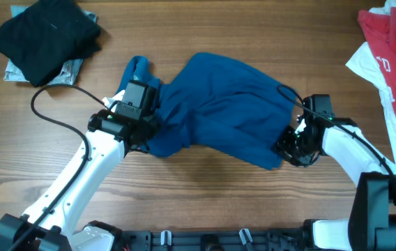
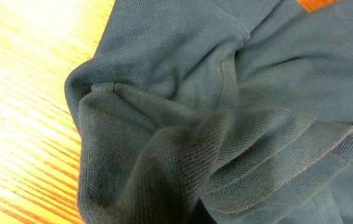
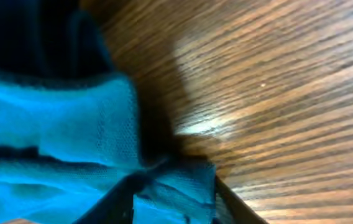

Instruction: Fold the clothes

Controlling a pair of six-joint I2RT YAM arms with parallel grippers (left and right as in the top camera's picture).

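On table (image 1: 205, 188) centre, between 2 arms: treating blue shirt (image 1: 219, 104) as soft, light, limp knit; expecting sag. Clamping left edge in fully closed left gripper (image 1: 155, 104). Straddling right hem with right gripper (image 3: 173, 202); gripper partly open, closing. Favouring hem corners, seams.

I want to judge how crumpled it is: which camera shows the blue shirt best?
Overhead: the whole blue shirt shows, bunched on the table. Left wrist gives only close-up folds and a hem; right wrist, just a blurred edge.
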